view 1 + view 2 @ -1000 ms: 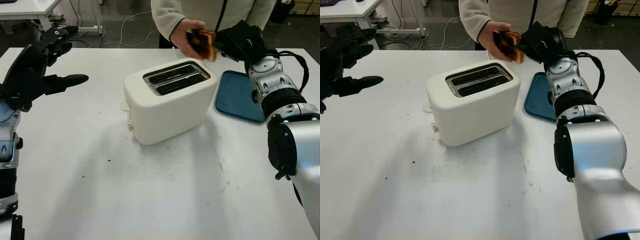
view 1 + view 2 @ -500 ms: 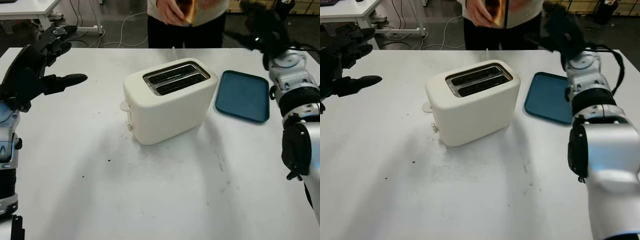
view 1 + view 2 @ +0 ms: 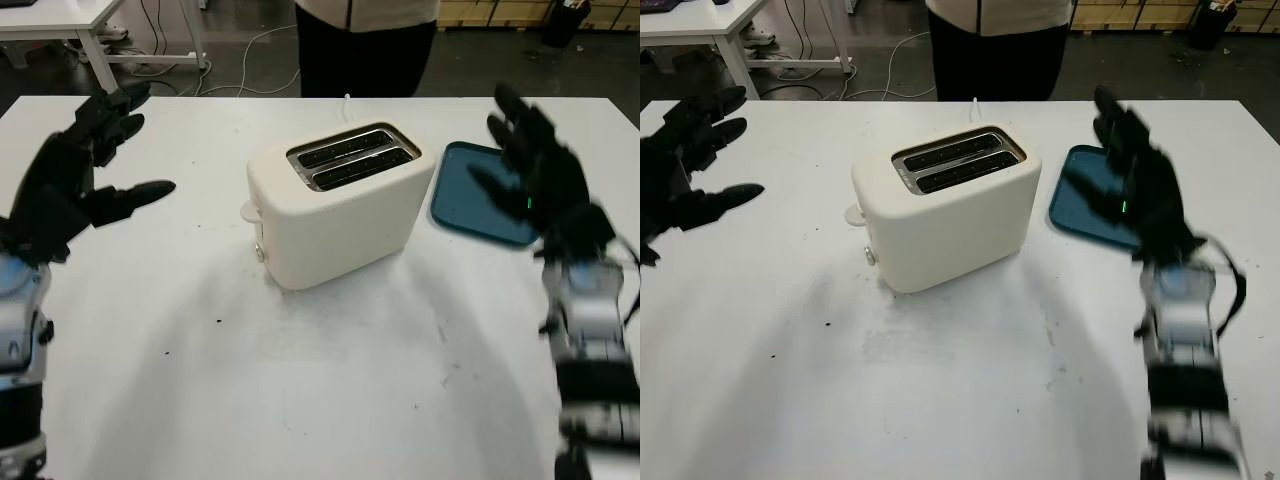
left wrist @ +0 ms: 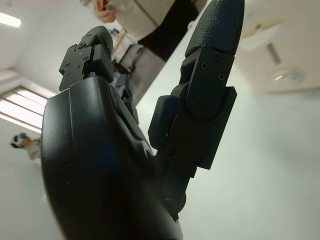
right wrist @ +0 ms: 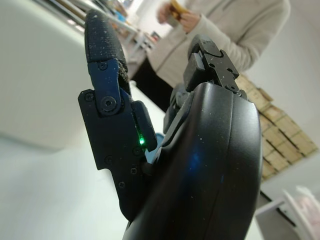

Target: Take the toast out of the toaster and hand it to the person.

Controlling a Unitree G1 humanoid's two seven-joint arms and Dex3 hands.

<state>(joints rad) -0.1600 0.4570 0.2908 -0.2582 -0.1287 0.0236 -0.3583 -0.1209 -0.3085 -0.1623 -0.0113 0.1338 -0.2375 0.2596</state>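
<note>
Both slots of the toaster (image 3: 340, 200) look empty from above, and the toast (image 5: 176, 8) is with the person (image 5: 220, 30), pinched in their raised hands across the table, so I judge the handover done. My right hand (image 3: 540, 175) hangs open above the blue tray (image 3: 470, 195), fingers extended and gripping nothing. My left hand (image 3: 75, 185) is open too, held over the table well to the toaster's left. What remains, I think, is bringing my arms home.
</note>
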